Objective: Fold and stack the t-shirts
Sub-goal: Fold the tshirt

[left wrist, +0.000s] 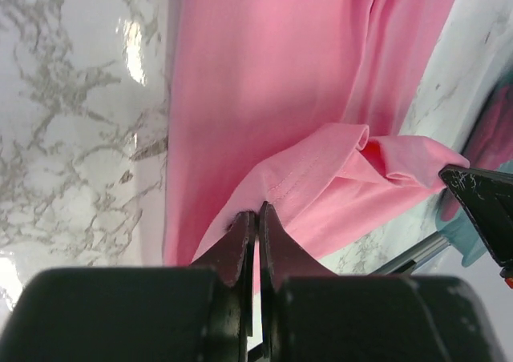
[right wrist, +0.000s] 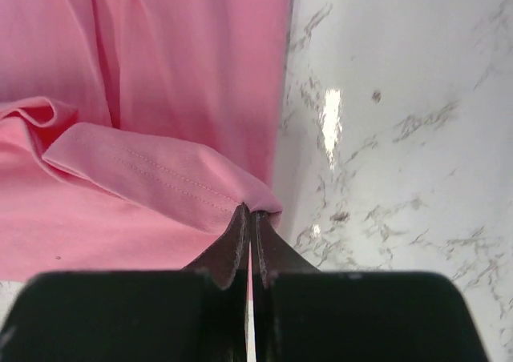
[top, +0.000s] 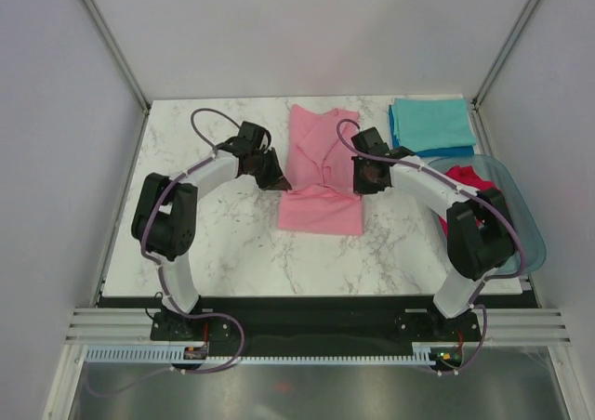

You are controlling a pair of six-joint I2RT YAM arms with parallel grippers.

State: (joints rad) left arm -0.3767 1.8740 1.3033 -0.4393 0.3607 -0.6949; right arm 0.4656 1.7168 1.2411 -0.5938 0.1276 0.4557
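Light pink soft cloth t-shirt (top: 321,160) lies between the left gripper (left wrist: 256,218) and right gripper (right wrist: 248,216), its long axis running from the arm bases toward the table's far edge. The wrist cameras catch what the overhead misses: each gripper is clenched on a stitched hem corner. The overhead shows folded teal shirts (top: 428,121) beyond the right gripper, and a crimson shirt (top: 469,177) in the clear bluish plastic tub (top: 535,239) outside it.

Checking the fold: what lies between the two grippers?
The pink t-shirt; the left gripper and right gripper each pinch a corner of its edge, seen in the top view.
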